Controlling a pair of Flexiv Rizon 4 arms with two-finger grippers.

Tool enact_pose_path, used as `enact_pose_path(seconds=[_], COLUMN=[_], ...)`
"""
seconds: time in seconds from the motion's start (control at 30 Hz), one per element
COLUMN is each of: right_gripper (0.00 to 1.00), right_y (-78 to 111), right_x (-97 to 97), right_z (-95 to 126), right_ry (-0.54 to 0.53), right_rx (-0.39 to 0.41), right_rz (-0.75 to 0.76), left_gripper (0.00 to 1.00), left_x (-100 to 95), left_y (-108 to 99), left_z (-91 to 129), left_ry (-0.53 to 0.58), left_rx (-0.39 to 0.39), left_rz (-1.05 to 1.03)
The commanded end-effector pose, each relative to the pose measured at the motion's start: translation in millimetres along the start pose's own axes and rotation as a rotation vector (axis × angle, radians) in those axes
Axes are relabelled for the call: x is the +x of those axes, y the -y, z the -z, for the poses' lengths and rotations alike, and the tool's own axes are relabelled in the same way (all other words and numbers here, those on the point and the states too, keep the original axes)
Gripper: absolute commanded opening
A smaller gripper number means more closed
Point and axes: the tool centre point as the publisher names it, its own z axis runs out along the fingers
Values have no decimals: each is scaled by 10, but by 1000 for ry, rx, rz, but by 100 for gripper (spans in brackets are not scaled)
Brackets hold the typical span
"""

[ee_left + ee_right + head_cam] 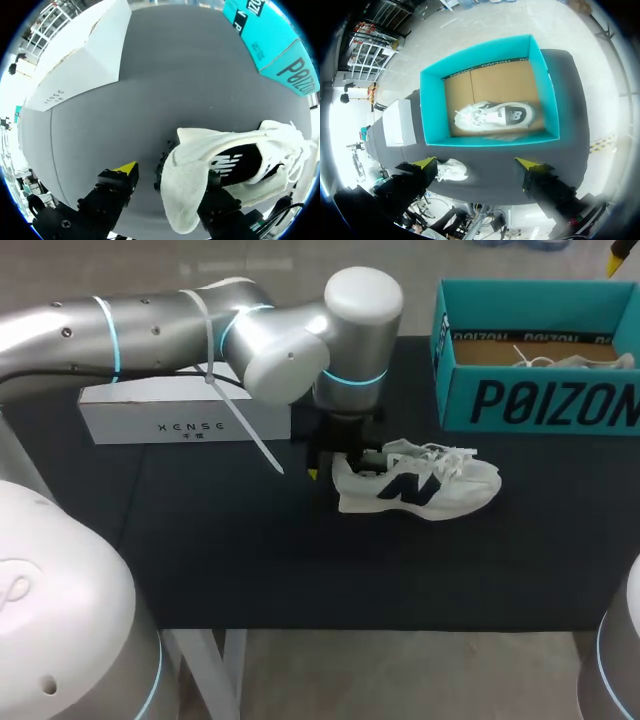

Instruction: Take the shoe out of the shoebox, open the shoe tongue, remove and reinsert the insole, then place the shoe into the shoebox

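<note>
Sneaker point(415, 488) stands on its sole near the shoebox point(540, 400), outside it. My left gripper point(330, 465) straddles its heel, fingers apart, not clamping. Right gripper point(480, 167) hangs in the air short of the shoebox, spread wide, empty.

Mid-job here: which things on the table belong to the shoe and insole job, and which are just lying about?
Job:
- white shoe out on the table, its heel at the left gripper
- teal shoebox
- right gripper, open in the air short of it

Lying about:
- white box on the table's left side
- second shoe inside the shoebox, not being handled
</note>
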Motion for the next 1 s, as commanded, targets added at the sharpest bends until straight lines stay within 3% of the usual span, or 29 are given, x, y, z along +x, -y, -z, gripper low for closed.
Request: enact_pose_path(seconds=[0.03,0.2,0.33,0.4,0.5,0.53,0.6,1.0], right_gripper=[100,100,100,100,100,100,100,100], right_y=[10,10,10,10,10,10,10,10], right_x=[2,2,2,2,2,2,2,2], right_z=[2,2,2,2,2,2,2,2], right_ry=[1,1,1,1,1,1,1,1], right_rx=[-2,-2,-2,-2,-2,-2,-2,-2], right_rz=[0,0,0,0,0,0,0,0], left_gripper=[100,100,100,100,100,100,100,100], left_x=[-172,-374,-572,-668,-881,-954,-1109,-1109], left_y=[-71,-36,-30,-29,-59,-74,-123,-123], left_z=[391,783,1085,1217,1485,1555,1650,1650], left_ry=[-18,-87,-157,-226,-491,-557,-638,-638], left_rx=[53,75,34,-35,-173,-184,-335,-335], left_rz=[18,57,-27,-166,-487,-605,-934,-934])
